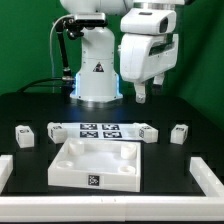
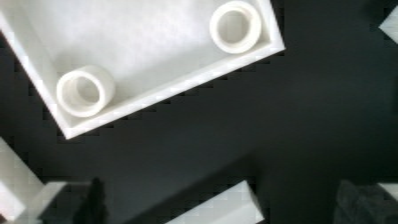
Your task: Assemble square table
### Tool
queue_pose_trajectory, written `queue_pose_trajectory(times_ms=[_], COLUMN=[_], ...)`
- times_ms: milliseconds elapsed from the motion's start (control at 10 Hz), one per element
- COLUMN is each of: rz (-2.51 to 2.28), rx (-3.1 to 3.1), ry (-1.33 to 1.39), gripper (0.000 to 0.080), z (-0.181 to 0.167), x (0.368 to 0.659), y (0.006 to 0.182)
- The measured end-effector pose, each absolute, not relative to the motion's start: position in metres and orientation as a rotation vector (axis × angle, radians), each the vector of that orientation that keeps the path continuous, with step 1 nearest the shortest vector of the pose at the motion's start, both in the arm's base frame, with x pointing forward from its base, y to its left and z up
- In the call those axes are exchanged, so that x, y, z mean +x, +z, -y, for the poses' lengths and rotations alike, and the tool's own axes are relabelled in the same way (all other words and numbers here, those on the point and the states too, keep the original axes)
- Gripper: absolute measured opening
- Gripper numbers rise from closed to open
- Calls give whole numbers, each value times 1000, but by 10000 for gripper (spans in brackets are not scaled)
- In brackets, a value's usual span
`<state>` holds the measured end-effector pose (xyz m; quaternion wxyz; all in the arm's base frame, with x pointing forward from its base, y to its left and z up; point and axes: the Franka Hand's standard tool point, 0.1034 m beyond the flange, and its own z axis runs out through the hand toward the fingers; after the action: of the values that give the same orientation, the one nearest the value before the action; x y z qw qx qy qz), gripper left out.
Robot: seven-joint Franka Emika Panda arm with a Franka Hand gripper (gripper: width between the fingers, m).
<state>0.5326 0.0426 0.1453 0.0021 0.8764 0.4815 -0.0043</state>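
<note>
The white square table slab (image 1: 95, 162) lies flat at the front middle of the black table, with a raised rim and a tag on its front edge. Small white leg blocks sit at the exterior view's left (image 1: 24, 136) and right (image 1: 178, 133), and two more (image 1: 148, 131) lie at the ends of the marker board. My gripper (image 1: 141, 96) hangs high above the table, to the right of the slab, open and empty. In the wrist view the slab (image 2: 151, 55) shows two round sockets. The gripper (image 2: 214, 205) has white fingers (image 2: 63, 203) set wide apart.
The marker board (image 1: 100, 129) lies behind the slab. White border rails run at the left (image 1: 5, 170), right (image 1: 205, 172) and front (image 1: 110, 211). The robot base (image 1: 97, 70) stands at the back. A white piece (image 2: 210, 200) shows between the fingers; what it is I cannot tell.
</note>
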Motion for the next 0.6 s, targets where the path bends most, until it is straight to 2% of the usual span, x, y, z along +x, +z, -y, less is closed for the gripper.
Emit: queue_pose_trajectory(times_ms=[400, 600], rz=[-1709, -1752], rx=[2622, 2592], ry=[-34, -28], gripper=[649, 649], z=[-2, 8], x=[478, 465], y=[143, 133])
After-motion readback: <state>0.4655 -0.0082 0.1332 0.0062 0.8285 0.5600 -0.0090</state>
